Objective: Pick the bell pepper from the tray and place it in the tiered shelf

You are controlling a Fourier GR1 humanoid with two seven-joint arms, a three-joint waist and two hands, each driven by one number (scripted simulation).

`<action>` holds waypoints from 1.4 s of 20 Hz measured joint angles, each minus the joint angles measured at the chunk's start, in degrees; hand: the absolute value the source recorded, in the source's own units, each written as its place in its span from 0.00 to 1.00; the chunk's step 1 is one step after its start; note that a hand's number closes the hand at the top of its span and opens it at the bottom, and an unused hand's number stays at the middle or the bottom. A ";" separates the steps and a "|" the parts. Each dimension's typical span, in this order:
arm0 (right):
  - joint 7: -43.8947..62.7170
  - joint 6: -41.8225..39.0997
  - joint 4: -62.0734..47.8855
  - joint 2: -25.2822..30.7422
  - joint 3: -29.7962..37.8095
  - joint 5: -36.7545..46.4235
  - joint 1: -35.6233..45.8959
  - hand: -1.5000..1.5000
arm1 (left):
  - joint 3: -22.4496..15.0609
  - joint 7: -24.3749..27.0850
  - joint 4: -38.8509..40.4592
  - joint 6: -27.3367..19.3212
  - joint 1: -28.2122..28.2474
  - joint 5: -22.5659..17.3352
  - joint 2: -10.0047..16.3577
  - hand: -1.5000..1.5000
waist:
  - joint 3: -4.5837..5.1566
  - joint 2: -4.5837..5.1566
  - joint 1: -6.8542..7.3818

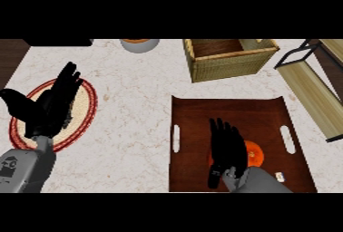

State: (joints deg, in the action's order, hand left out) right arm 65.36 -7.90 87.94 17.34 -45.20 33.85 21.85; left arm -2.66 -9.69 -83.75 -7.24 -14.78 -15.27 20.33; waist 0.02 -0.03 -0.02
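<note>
An orange bell pepper lies on the dark brown tray near its front right part. My right hand hovers over the tray with straight fingers, covering the pepper's left side. The tiered shelf, with light wooden boards and a black frame, stands along the right edge. My left hand rests open with fingers up at the left, over a round plate.
A cream plate with a red rim lies at the left. A wicker basket stands behind the tray. A grey bowl sits at the far edge. A small white object lies on the tray's front right.
</note>
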 measured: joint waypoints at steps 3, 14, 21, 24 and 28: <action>-0.77 -0.23 -0.39 -1.04 1.73 1.10 -1.38 0.00 | 0.61 0.38 0.35 0.76 0.10 0.24 -0.14 0.50 | -0.01 0.00 -0.05; -5.23 -0.62 -8.67 -6.74 6.73 7.02 -4.61 1.00 | 1.15 -1.03 -1.92 0.93 0.59 2.91 -2.66 0.50 | 0.20 -0.26 0.05; -9.29 -1.42 -10.74 -7.79 7.89 13.87 -3.88 1.00 | 2.32 -1.11 -1.28 1.97 0.58 4.44 -3.99 0.50 | 0.21 -0.29 0.01; -10.65 0.16 -9.42 -8.41 7.37 16.89 -5.22 1.00 | 3.40 -1.75 -1.15 2.75 0.08 4.25 -3.83 0.50 | 0.19 -0.30 -0.05; -16.92 2.22 -7.09 -8.24 5.67 17.57 -6.74 1.00 | 3.62 -1.60 -0.65 3.00 -0.15 4.73 -4.22 0.50 | 0.07 -0.14 -0.03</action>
State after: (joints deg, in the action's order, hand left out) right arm 48.44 -5.68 80.85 9.10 -39.54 51.42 15.11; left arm 0.95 -11.29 -84.40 -4.24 -14.93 -10.54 16.11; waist 0.10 -0.17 -0.05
